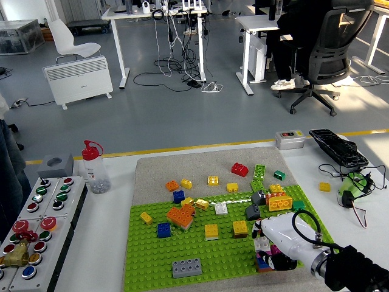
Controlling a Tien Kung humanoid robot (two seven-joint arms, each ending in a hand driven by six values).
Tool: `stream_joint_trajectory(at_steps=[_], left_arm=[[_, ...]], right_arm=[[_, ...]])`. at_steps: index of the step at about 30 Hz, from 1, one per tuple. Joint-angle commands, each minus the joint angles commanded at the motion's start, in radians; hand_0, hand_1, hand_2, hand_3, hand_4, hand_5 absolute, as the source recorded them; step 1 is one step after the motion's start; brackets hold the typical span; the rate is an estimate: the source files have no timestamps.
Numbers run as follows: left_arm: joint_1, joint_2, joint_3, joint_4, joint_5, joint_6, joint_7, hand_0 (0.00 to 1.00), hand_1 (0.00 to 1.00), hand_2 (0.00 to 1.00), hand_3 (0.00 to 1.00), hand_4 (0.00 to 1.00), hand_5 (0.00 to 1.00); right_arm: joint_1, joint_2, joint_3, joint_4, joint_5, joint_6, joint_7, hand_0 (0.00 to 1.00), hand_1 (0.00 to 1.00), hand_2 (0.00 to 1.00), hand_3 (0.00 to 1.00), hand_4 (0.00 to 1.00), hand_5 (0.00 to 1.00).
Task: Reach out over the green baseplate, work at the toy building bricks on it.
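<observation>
We judge the work barely begun: our white right hand (pixel 275 242), fingers too hidden to read, rests on stacked plastic bricks (pixel 265 260) at the studded green baseplate (pixel 182 243)'s near right corner, most bricks loose.

White table (pixel 103 243) bears mat (pixel 176 164), button box (pixel 33 219), bottle (pixel 94 169).

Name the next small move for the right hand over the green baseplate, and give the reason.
Probably a small press down to seat the white brick. The white right hand sits low at the near right corner of the green studded baseplate, fingers curled around the small stack of pink, blue and white bricks. Whether the white brick is fully seated cannot be told.
</observation>
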Motion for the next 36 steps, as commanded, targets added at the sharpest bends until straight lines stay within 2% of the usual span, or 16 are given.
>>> stream_joint_trajectory(at_steps=[7, 22, 36], left_arm=[[0.001, 0.000, 0.000, 0.000, 0.002, 0.000, 0.000, 0.685, 0.695, 0.684, 0.615, 0.350, 0.998], [0.001, 0.000, 0.002, 0.000, 0.000, -0.001, 0.000, 0.684, 0.696, 0.684, 0.616, 0.350, 0.998], [0.003, -0.001, 0.006, 0.000, 0.001, -0.003, 0.001, 0.684, 0.695, 0.684, 0.616, 0.350, 0.998]], right_arm=[[-0.013, -0.004, 0.031, 0.022, -0.005, -0.004, 0.003, 0.128, 0.323, 0.551, 0.531, 0.504, 0.090], [-0.048, -0.029, 0.088, 0.023, 0.019, -0.008, 0.015, 0.128, 0.323, 0.550, 0.531, 0.501, 0.093], [-0.015, 0.012, 0.025, 0.023, 0.029, -0.011, 0.019, 0.128, 0.322, 0.549, 0.530, 0.501, 0.096]])
